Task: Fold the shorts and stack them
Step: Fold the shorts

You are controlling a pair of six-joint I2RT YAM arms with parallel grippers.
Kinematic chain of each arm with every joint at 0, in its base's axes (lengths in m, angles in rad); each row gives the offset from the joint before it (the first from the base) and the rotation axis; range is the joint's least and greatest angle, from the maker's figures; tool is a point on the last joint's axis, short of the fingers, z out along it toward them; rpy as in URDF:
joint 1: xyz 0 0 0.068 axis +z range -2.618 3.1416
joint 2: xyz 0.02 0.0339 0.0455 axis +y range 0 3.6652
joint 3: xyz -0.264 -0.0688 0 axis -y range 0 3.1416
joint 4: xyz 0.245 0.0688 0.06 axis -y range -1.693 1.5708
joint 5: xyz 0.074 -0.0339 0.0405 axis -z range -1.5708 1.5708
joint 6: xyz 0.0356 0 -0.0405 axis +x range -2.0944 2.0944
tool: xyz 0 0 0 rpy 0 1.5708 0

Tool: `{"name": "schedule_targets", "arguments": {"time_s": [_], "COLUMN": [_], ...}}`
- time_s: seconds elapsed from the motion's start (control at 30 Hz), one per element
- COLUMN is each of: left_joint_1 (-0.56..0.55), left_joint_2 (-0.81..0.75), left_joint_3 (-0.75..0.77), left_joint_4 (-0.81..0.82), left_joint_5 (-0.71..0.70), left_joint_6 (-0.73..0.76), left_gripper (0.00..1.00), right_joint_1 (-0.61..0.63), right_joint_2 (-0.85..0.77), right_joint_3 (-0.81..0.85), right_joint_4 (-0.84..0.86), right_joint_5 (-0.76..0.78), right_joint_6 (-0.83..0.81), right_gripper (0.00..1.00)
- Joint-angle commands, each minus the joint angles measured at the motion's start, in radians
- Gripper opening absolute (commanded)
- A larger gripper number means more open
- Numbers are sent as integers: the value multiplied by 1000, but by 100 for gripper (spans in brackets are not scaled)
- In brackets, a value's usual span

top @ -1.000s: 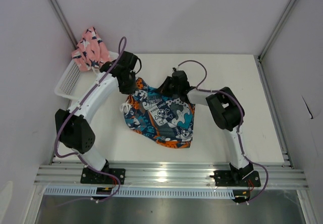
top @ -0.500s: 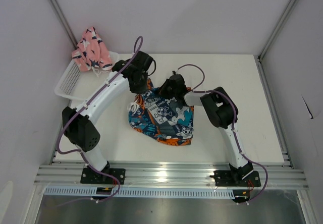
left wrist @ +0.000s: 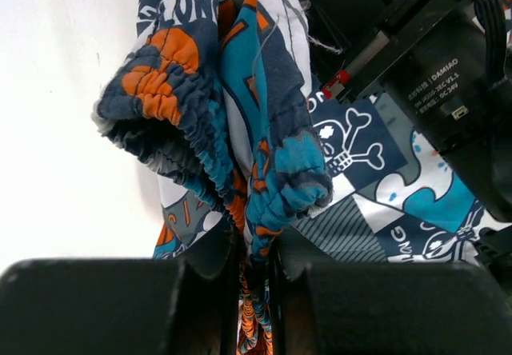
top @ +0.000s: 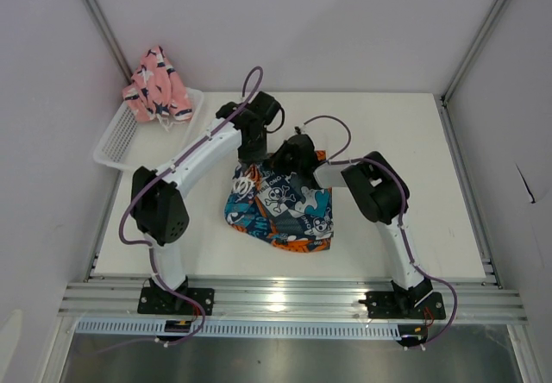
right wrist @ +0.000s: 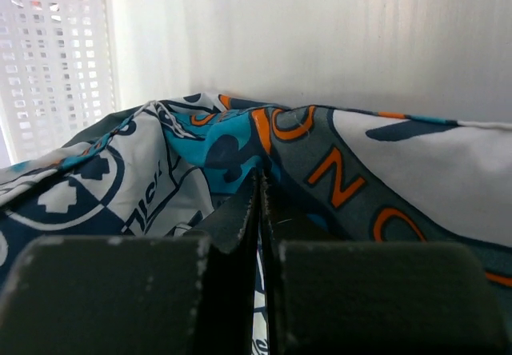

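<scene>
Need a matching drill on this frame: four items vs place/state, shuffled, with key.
1. printed shorts
2. pink shorts
3. mesh basket
4. left claw

A. white, far left
B. shut on a gathered elastic waistband
C. heaped at the basket's far end
D. lying crumpled in the centre

Pairs: 1-D, 2-C, 3-A, 4-B

top: printed shorts (top: 280, 210) far edge hidden by left arm (top: 246, 137), right arm (top: 297, 154) | left wrist: printed shorts cut at top | right wrist: basket (right wrist: 56, 51) cropped left
</scene>
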Motion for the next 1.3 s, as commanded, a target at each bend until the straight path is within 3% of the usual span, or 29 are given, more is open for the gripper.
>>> {"name": "schedule_targets", "arguments": {"time_s": [0.0,0.17,0.5,1.0,1.27], "left_joint_1": [-4,-4,-4,-4,-4], "left_joint_2": [-50,-60,-96,-112,-107], "left_joint_3": [-22,-15,18,51,62], "left_joint_4": [64,54,26,-11,-18], "left_joint_5": [7,-18,-7,-10,-15], "left_joint_6": [-65,-73,-55,-52,-53], "left_gripper": [0,0,0,0,0], "right_joint_1": [-7,-19,-1,213,250], "right_joint_2": [-71,-158,-348,-327,-313], "right_joint_3": [-17,-53,-292,-471,-508], "right_joint_4": [41,24,33,174,229], "right_joint_5": [6,-33,-128,-154,-137], "right_joint_6": [17,15,-6,26,44], "right_gripper": [1,6,9,7,6]}}
